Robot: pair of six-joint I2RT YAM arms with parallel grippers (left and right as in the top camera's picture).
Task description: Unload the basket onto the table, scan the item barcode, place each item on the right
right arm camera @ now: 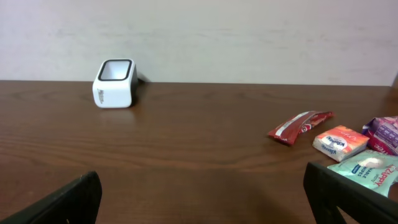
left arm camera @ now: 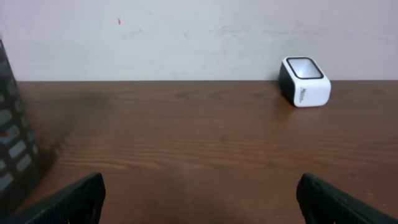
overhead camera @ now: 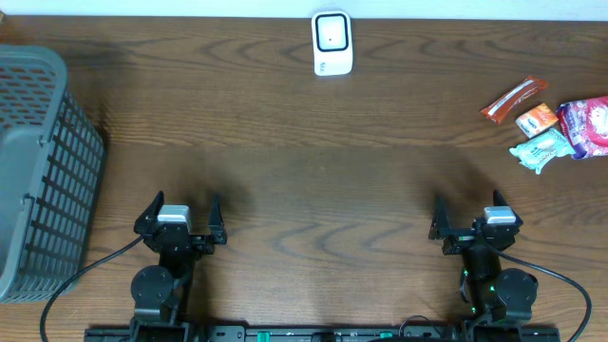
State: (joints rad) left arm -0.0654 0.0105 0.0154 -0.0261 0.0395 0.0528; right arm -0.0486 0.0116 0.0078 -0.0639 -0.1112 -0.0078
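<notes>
Both claws are spread wide and pinch nothing. The left claw (overhead camera: 184, 207) sits at the lower left of the overhead frame and the right claw (overhead camera: 467, 207) at the lower right, each over bare dark brown wooden table (overhead camera: 313, 171).

My worry is the pick. The goods lie bunched at the right edge of the overhead frame: a teal wipes packet (overhead camera: 541, 150), a small orange packet (overhead camera: 537, 118), a long red foil sachet (overhead camera: 513, 99) and a purple-and-pink wrapped pack (overhead camera: 586, 126), some of them touching. Closing on one flat, slippery wrapper could drag a neighbour along or catch two at once. A soft pack may also fold, turning its barcode away from the white box-shaped barcode scanner (overhead camera: 332, 43), which stands at top centre, well apart from everything. I cannot tell from here where any barcode is printed.

From the right claw, the teal wipes packet is the nearest item, up and to the right. In the right wrist view it lies just beside that claw's right-hand finger (right arm camera: 354, 196). The left claw is well apart from the pile, with a grey plastic mesh basket (overhead camera: 38, 171) to its left.
</notes>
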